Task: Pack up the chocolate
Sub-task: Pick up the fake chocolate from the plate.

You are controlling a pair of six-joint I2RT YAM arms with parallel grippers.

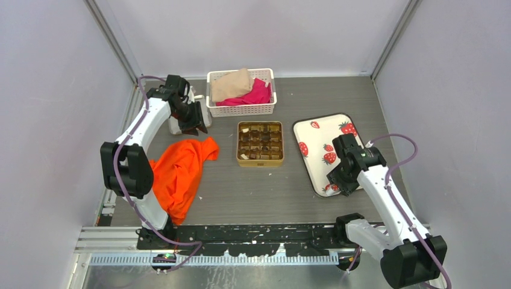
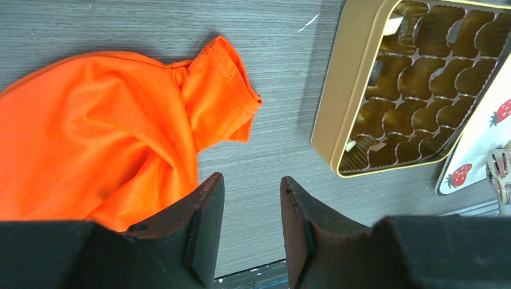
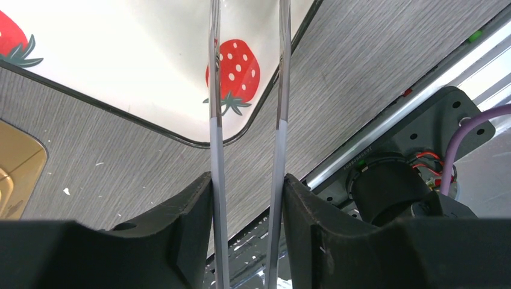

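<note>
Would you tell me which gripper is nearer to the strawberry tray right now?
Right. The right gripper, holding tweezers, hovers over the near corner of the strawberry tray; the left gripper is far off, beyond the gold tin, beside the white basket.

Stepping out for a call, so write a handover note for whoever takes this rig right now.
Left pincer: open and empty, above the table near the orange cloth.
Right pincer: shut on tweezers, whose tips are apart and empty over the near corner of the strawberry tray.
Chocolate: only a few pieces can be made out in the gold tin. None shows on the visible part of the tray.
Done: little, since most compartments look empty.
Left: find the remaining pieces and fill the tin.
</note>
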